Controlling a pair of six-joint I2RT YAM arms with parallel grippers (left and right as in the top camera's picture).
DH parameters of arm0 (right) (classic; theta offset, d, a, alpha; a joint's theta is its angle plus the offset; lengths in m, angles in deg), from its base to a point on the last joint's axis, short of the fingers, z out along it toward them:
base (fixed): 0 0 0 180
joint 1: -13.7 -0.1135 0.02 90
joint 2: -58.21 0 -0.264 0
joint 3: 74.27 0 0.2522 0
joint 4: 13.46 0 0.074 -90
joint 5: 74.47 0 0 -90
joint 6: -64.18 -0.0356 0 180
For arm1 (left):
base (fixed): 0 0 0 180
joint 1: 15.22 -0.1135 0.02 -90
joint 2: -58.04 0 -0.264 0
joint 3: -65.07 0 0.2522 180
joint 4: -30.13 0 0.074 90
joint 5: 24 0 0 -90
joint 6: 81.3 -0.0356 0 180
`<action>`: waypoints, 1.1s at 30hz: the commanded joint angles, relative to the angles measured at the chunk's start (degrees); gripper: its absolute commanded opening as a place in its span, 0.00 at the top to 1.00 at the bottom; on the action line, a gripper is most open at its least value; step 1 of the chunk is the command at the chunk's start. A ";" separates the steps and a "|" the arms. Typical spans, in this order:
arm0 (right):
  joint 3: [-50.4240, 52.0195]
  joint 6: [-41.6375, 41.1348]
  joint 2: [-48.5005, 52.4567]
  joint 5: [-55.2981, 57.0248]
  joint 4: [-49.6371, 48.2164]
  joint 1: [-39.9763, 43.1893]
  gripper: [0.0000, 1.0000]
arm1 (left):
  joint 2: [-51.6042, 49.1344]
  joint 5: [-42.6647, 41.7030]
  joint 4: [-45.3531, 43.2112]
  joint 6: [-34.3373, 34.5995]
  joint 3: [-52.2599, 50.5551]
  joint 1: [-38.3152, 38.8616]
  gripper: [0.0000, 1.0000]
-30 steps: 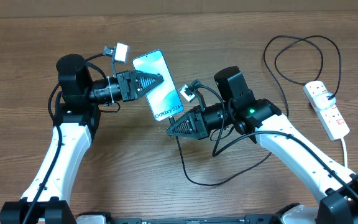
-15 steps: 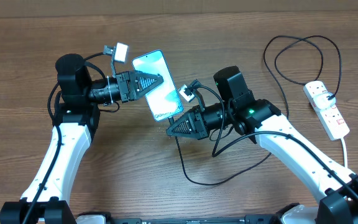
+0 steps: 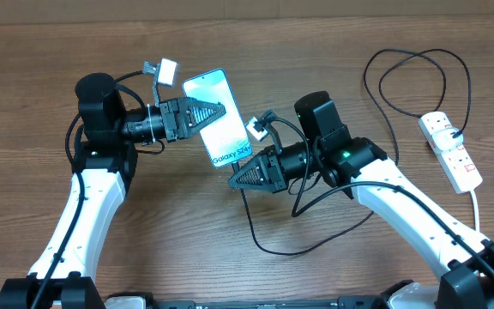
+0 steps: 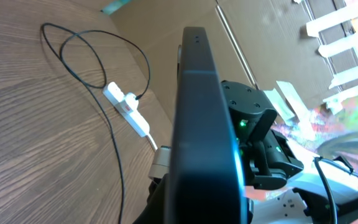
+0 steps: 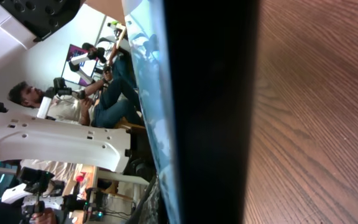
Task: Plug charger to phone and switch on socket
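The phone (image 3: 230, 133), its light-blue screen reading "Galaxy S24", is held up off the table between both arms. My left gripper (image 3: 208, 112) is shut on its upper half. Its black edge fills the left wrist view (image 4: 204, 124) and the right wrist view (image 5: 210, 112). My right gripper (image 3: 237, 180) sits at the phone's bottom end, closed. The charger (image 3: 260, 245), a thin black cable, runs up into it. The plug tip is hidden. The socket (image 3: 450, 151), a white power strip with red switches, lies at the far right, with the cable's other end plugged into it.
The black cable loops on the table at the upper right (image 3: 401, 64) and curls below my right arm. The socket's thick white cord (image 3: 477, 210) runs toward the front right. The socket also shows in the left wrist view (image 4: 126, 106). The table is wood.
The phone's lower end has stayed in place at my right gripper. Both arms are still.
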 commanded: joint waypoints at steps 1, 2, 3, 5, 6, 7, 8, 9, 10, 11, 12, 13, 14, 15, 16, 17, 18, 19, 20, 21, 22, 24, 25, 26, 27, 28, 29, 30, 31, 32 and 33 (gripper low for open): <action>-2.95 -0.57 -0.07 3.06 -2.71 0.79 0.96 | 0.09 -10.67 1.11 -0.20 0.42 3.15 0.96; -3.21 -0.55 -0.07 3.06 -2.75 0.79 0.96 | 0.09 -10.64 1.29 -0.20 0.42 3.15 0.96; -3.41 -0.55 -0.07 3.08 -2.75 0.79 0.96 | 0.09 -10.64 1.44 -0.20 0.39 3.15 0.96; -3.67 -0.57 -0.07 3.08 -3.13 0.79 0.96 | 0.09 -10.51 2.08 -0.24 0.39 3.32 0.96; -3.87 -0.55 -0.07 3.10 -3.15 0.79 0.96 | 0.09 -10.51 2.62 -0.48 0.39 3.48 0.96; -3.91 -0.55 -0.07 3.10 -3.28 0.85 0.96 | 0.09 -10.43 3.26 -0.74 0.35 3.76 0.96; -3.93 -0.55 -0.07 3.10 -3.39 0.92 0.96 | 0.09 -10.36 3.87 -1.22 0.33 3.98 0.96; -4.00 -0.55 -0.07 3.08 -3.37 1.01 0.96 | 0.09 -10.19 4.55 -1.95 0.28 4.24 0.96; -4.02 -0.55 -0.07 3.10 -3.37 1.03 0.96 | 0.09 -9.73 5.22 -2.40 0.22 4.46 0.96; -4.13 -0.55 -0.07 3.10 -3.34 1.07 0.96 | 0.09 -9.01 6.21 -3.06 0.15 4.70 0.96; -4.35 -0.57 -0.07 3.08 -3.34 1.07 0.96 | 0.09 -8.46 7.30 -3.89 0.13 4.98 0.96; -4.66 -0.55 -0.07 3.08 -3.32 1.07 0.96 | 0.09 -8.22 8.17 -4.57 0.07 5.25 0.96; -4.96 -0.55 -0.07 3.08 -3.34 1.07 0.96 | 0.09 -8.00 9.46 -5.35 0.07 5.55 0.96; -5.33 -0.55 -0.07 3.10 -3.32 1.07 0.96 | 0.09 -8.00 10.49 -5.99 0.04 5.88 0.96; -5.70 -0.55 -0.07 3.10 -3.32 1.07 0.96 | 0.09 -8.02 11.32 -6.38 0.04 6.10 0.96; -5.95 -0.55 -0.07 3.19 -3.32 1.07 0.96 | 0.09 -8.02 11.96 -6.71 0.04 6.38 0.96; -6.12 -0.55 -0.07 3.58 -3.28 1.05 0.96 | 0.09 -8.02 12.20 -6.73 0.04 6.56 0.96; -6.12 -0.57 -0.07 4.17 -3.30 1.05 0.96 | 0.09 -8.02 12.17 -6.84 0.04 6.71 0.96; -6.12 -0.55 -0.07 4.52 -3.06 1.05 0.96 | 0.09 -7.91 12.15 -6.84 0.04 6.75 0.96; -6.10 -0.52 -0.07 4.59 -2.73 1.05 0.96 | 0.09 -7.78 12.17 -6.84 0.04 6.75 0.96; -6.10 -0.50 -0.07 4.57 -2.25 1.05 0.96 | 0.09 -7.58 12.17 -6.84 0.04 6.75 0.96; -6.10 -0.44 -0.07 4.57 -1.31 1.05 0.96 | 0.09 -7.17 12.15 -6.82 0.04 6.73 0.96; -6.10 -0.31 -0.07 4.57 -0.79 1.05 0.95 | 0.09 -6.86 12.15 -6.82 0.04 6.73 0.96; -6.10 -0.31 -0.07 4.57 -0.09 1.05 0.93 | 0.09 -6.45 12.15 -6.82 0.04 6.73 0.96; -6.10 -0.31 -0.07 4.57 0.35 1.05 0.92 | 0.09 -6.12 12.13 -6.82 0.04 6.71 0.96; -6.10 -0.31 -0.07 4.57 0.85 1.05 0.92 | 0.09 -5.81 12.13 -6.82 0.04 6.71 0.96; -6.10 -0.31 -0.07 4.57 1.42 1.05 0.91 | 0.09 -5.35 12.13 -6.82 0.04 6.71 0.96; -6.10 -0.31 -0.07 4.57 2.05 1.05 0.89 | 0.09 -4.70 12.13 -6.82 0.04 6.60 0.96; -6.10 -0.31 -0.07 4.57 2.58 1.05 0.87 | 0.09 -4.15 12.13 -6.82 0.04 6.47 0.96; -6.10 -0.31 -0.07 4.57 3.08 1.05 0.84 | 0.09 -3.45 12.15 -6.78 0.04 6.34 0.96; -6.10 -0.31 -0.07 4.57 3.65 1.05 0.81 | 0.09 -3.10 12.13 -6.80 0.04 6.23 0.96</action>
